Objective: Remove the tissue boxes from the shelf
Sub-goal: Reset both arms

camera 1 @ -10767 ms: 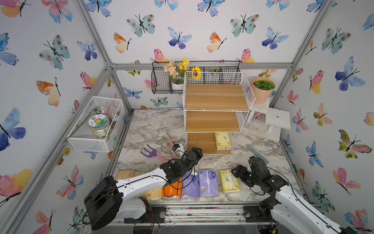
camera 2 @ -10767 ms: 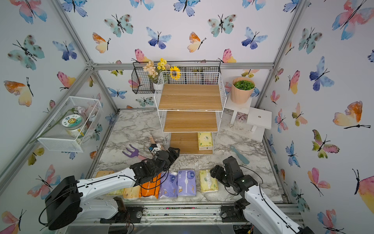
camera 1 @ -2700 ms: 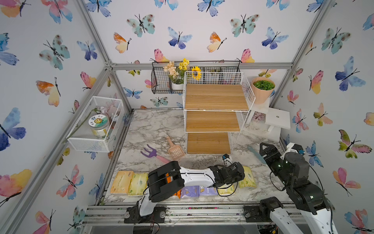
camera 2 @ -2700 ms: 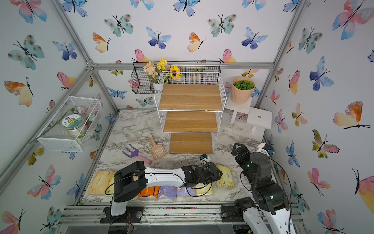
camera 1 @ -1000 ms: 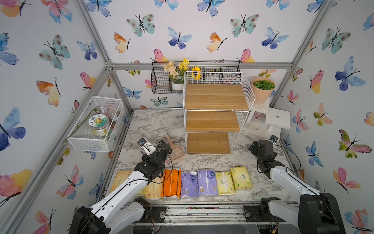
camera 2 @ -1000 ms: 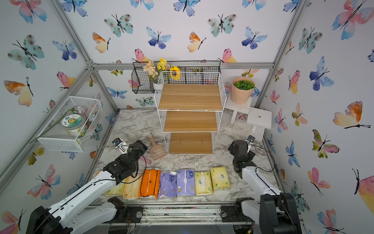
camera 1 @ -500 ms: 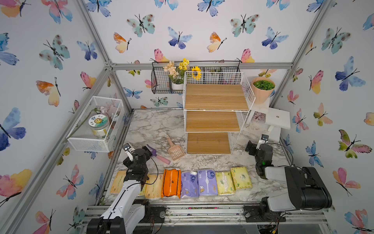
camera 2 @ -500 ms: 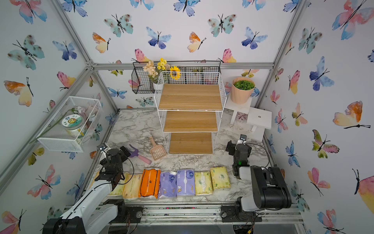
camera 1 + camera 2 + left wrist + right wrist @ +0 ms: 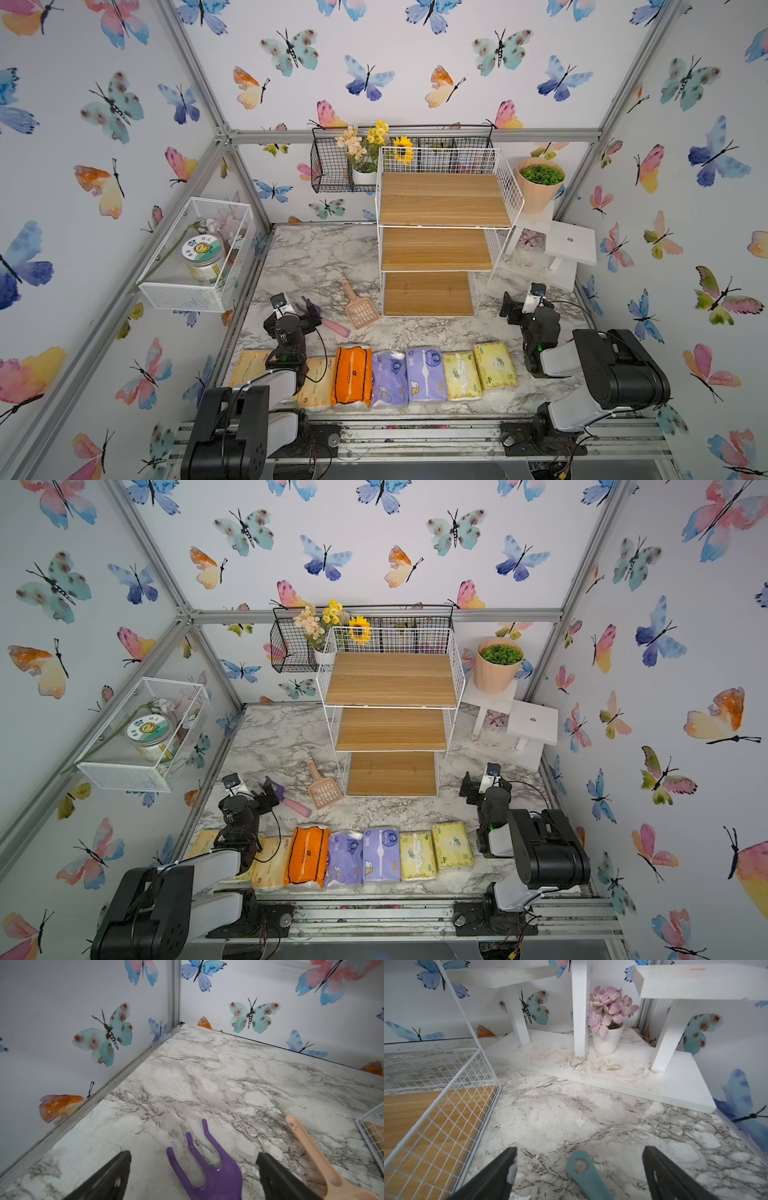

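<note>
Tissue packs (image 9: 424,374) are all lying off the shelf (image 9: 440,199), in one tight side-by-side row along the tabletop's (image 9: 316,257) front edge. From the left-edge end:
- peach packs (image 9: 249,365) (image 9: 318,384), with the left arm (image 9: 286,374) crossing over them and hiding part of the row
- bright orange pack (image 9: 352,376)
- two lilac packs (image 9: 388,380)
- two yellow-green packs (image 9: 460,376), the last one (image 9: 495,365) skewed a bit

Seven are showing in both top views.

The shelf is standing upright toward the back edge, right of the middle, well apart from the row.

Left gripper (image 9: 311,313) is sitting near the left edge, behind the row. Its jaws are spread wide in the left wrist view (image 9: 193,1154), straddling the tines of the purple hand rake (image 9: 209,1176). Cannot tell whether it is touching the rake; it is not clamping it. The rake's pink handle (image 9: 336,327) is lying just beside the peach slotted scoop (image 9: 361,309), which is resting near the shelf's front left foot.

Right gripper (image 9: 508,309) is sitting near the right edge, just beside the shelf's bottom tier (image 9: 415,1109). Its jaws are also spread wide (image 9: 579,1150), with a teal handle (image 9: 585,1174) lying on the marble between them, ungripped.

A white stepped stand (image 9: 623,1076) is occupying the back right corner, with a small white pot of pink flowers (image 9: 607,1042) sitting on its base.
</note>
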{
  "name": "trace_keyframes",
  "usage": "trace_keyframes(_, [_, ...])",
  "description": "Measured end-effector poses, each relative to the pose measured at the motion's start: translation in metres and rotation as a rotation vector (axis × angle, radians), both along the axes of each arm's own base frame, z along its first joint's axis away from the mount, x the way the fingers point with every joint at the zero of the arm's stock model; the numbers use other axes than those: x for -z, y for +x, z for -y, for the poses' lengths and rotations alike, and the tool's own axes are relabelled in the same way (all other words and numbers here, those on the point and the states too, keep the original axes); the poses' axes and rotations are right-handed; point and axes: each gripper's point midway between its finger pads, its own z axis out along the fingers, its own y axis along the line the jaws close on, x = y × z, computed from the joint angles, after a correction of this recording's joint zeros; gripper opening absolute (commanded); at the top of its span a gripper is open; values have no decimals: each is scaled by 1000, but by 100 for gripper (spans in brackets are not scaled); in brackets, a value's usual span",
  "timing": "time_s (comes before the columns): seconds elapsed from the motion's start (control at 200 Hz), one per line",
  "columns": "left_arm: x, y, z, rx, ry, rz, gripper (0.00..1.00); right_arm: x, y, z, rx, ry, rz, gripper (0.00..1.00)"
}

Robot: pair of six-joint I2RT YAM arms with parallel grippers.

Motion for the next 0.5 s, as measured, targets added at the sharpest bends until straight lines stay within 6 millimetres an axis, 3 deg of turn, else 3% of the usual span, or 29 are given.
trace_keyframes(0.18, [11, 10, 13, 84, 22, 0, 99, 0, 0, 0, -2, 0, 0, 98])
trace_keyframes(0.365, [-7, 22, 25, 125, 53, 49, 99, -2, 2, 0, -2, 1, 6, 98])
trace_keyframes(0.501, [-8, 23, 30, 138, 62, 54, 99, -4, 4, -1, -2, 1, 13, 98])
